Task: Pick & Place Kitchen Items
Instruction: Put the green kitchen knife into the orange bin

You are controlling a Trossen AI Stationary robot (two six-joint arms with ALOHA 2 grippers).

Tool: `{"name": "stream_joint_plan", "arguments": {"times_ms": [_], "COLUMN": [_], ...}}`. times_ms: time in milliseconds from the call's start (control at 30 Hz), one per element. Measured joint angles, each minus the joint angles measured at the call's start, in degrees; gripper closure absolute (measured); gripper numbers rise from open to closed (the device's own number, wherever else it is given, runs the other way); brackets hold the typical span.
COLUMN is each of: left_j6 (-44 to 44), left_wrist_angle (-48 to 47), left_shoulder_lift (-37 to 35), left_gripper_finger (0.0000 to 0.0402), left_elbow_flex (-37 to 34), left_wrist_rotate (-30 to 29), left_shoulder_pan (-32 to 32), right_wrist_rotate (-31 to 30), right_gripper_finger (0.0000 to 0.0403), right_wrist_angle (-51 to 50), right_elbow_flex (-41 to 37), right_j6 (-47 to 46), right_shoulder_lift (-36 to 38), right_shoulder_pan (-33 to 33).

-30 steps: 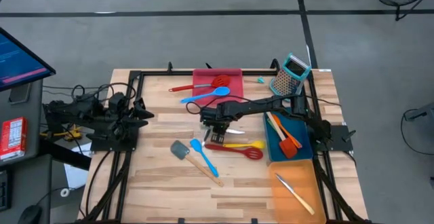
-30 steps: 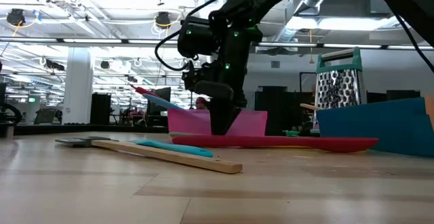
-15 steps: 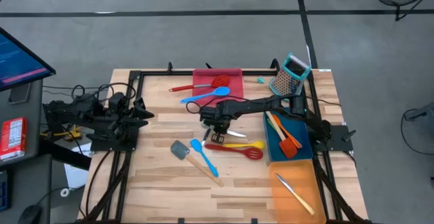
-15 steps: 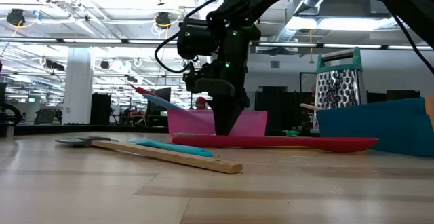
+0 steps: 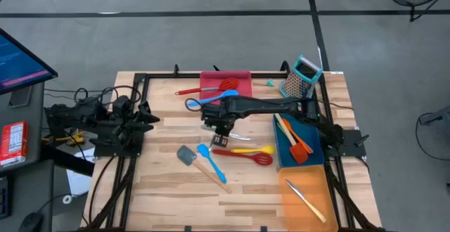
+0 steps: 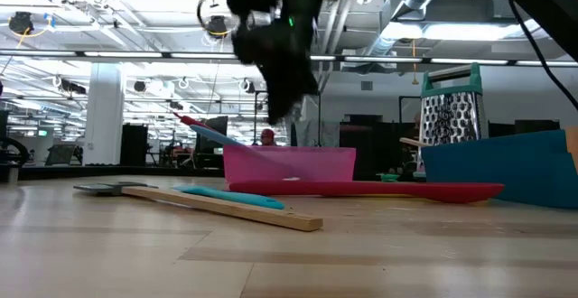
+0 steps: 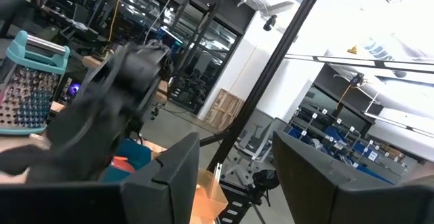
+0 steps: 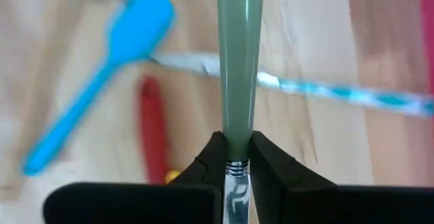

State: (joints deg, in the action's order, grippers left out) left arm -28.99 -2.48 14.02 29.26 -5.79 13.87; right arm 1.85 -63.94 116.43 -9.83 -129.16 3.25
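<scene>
Left gripper [image 7: 230, 176]: you are holding it still above the desk's left side, fingers released around nothing.
Grey spatula [image 5: 186, 155]: it is lying flat toward the desk's front edge, its wooden handle running on beside the blue spatula [image 5: 211, 162].
Right gripper [image 5: 219, 125]: you are lifting it over the desk's middle, fingers clenched on the pale green utensil [image 8: 239, 61], pinching its slim end so the smooth, tapering piece is hanging clear of the desk.
Red slotted spoon [image 5: 246, 156]: glossy, waiting flat beside the yellow utensil [image 5: 254, 149].
Blue tray [image 5: 299, 144]: it is already holding orange pieces, a likely sorting bin.
</scene>
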Motion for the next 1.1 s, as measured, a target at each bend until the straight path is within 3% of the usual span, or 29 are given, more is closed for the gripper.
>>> {"name": "stream_joint_plan", "arguments": {"times_ms": [167,367,1100], "left_j6": [0.0,0.0,0.2], "left_wrist_angle": [0.02,0.1,0.69], "left_shoulder_lift": [0.0,-0.09,0.07], "left_gripper_finger": [0.0231,0.0231,0.0231], "left_elbow_flex": [0.0,0.0,0.0], "left_wrist_rotate": [-0.03,-0.07,-1.42], "left_shoulder_pan": [0.0,0.0,-0.04], "right_wrist_rotate": [0.28,0.31,1.42], "right_gripper_finger": [0.0367,0.0367,0.0364], "right_wrist_angle": [-1.58,-0.64,16.06], "right_elbow_flex": [5.12,5.39,5.41], "right_j6": [0.1,-1.75,-3.25], "right_shoulder_lift": [3.08,10.41,34.97], "right_shoulder_pan": [-0.84,-1.41,-7.31]}}
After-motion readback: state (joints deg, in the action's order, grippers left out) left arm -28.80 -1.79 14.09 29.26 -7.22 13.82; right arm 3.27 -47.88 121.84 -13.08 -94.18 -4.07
